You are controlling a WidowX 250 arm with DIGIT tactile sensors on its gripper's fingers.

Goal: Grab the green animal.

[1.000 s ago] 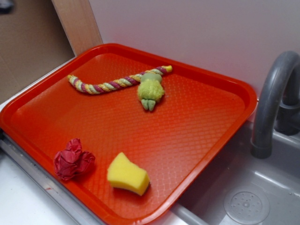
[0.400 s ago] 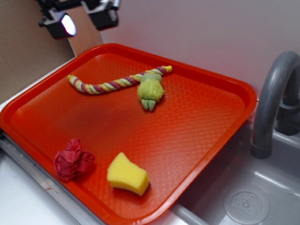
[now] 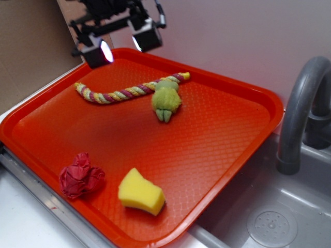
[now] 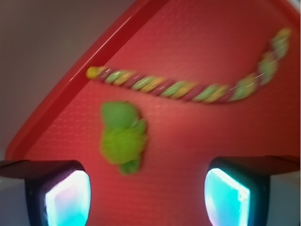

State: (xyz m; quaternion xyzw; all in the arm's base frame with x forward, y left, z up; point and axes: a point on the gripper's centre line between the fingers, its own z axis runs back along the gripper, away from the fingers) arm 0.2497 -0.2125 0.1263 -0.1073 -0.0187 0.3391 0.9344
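- Sitting at the near edge of the tray (image 3: 227, 155): a red wad (image 3: 80, 175) and a sponge (image 3: 140, 192).
- Lying farther back, the green animal (image 3: 166, 99) is just in front of the rope (image 3: 124, 92) (feet pointing near).
- Hovering at the far left, the gripper (image 3: 124, 44) has its fingers spread apart, empty.

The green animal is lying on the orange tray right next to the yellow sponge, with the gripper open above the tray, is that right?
Not quite. The green animal lies beside the braided rope, not the yellow sponge, which sits apart near the orange tray's front edge. The exterior view shows this. The gripper is indeed open above the tray.
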